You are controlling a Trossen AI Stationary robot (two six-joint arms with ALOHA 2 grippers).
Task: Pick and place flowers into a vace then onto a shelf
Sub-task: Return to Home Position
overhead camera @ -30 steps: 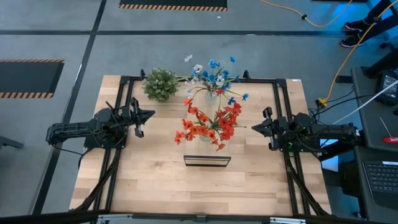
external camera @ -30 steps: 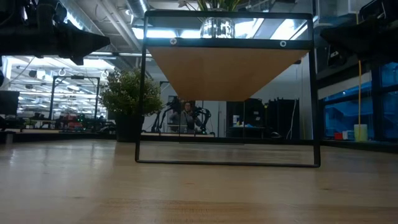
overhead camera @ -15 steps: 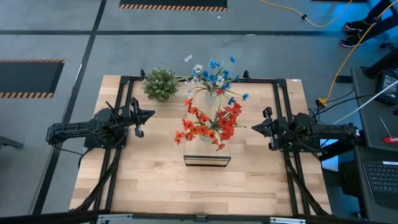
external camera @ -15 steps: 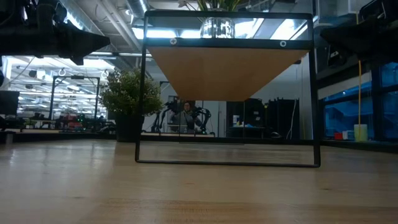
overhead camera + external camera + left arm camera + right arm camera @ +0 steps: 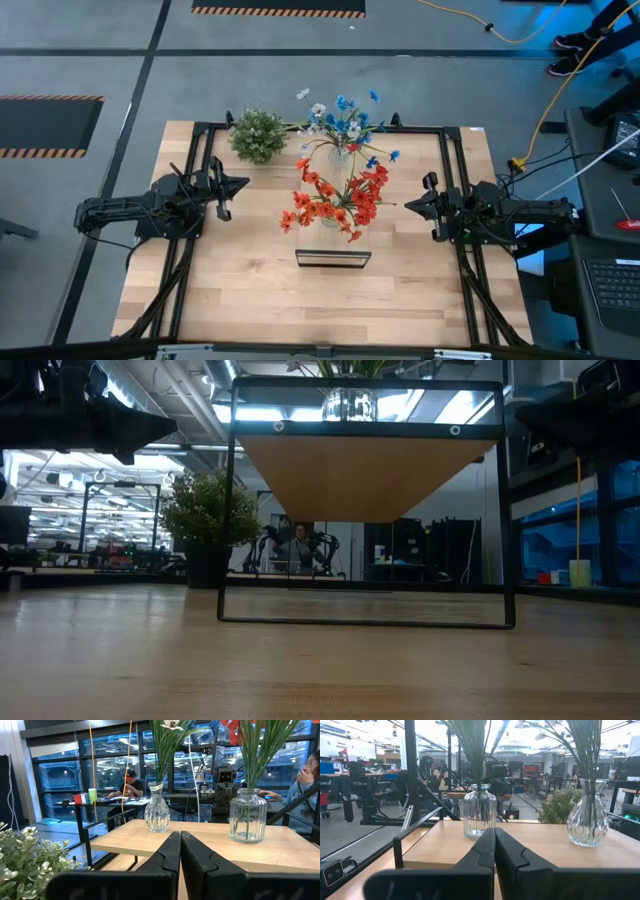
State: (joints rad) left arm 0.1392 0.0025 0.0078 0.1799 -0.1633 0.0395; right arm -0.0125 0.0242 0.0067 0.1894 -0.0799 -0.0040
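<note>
The shelf [image 5: 332,258], a pale wood top on a black frame, stands mid-table. Two clear glass vases rest by their bases on its top. The nearer vase [image 5: 247,815] holds the red-orange flowers [image 5: 335,203]. The farther vase [image 5: 157,813] holds the blue and white flowers [image 5: 345,125]. My left gripper [image 5: 240,184] hovers shut, left of the shelf and pointing at it, with nothing in it. To the right of the shelf my right gripper [image 5: 408,203] hovers shut, also empty. Their joined fingertips show in the wrist views [image 5: 180,839] [image 5: 494,836].
A round bushy green-white plant [image 5: 257,135] stands at the table's far left, beside the shelf. Black rails [image 5: 455,190] run along both table sides under the arms. Bare wood [image 5: 330,300] lies between the shelf and the near edge. People sit at desks beyond the table [image 5: 131,782].
</note>
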